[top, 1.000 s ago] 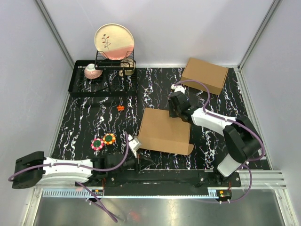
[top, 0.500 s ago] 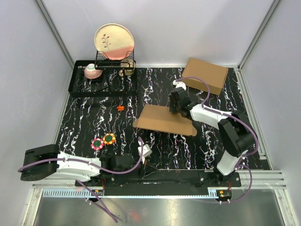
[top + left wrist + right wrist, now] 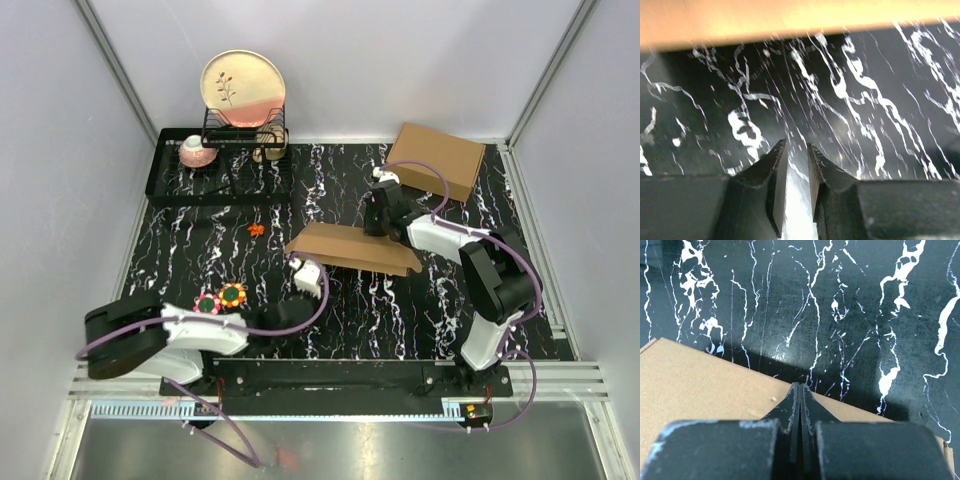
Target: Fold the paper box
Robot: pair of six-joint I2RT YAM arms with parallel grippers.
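Table surface (image 3: 190,250): black with white marble-like veining.
Paper box (image 3: 350,248), centre: plain brown, no print.
Second box (image 3: 436,160), 1 o'clock: the same plain brown.
Plate (image 3: 242,85), 11 o'clock: cream, pink lower band, dark sprig motif.
Rack (image 3: 170,180) below the plate: black.
Flower shape (image 3: 207,304), 8 o'clock: pink-red, apparently with a green centre.
Neighbouring flower shape (image 3: 233,294): orange.
Arms (image 3: 190,335): white and black.
Cables (image 3: 412,164): purple.

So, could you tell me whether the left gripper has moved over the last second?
Yes. The left gripper has moved away from the near rail, farther up the table, toward the paper box's left corner.
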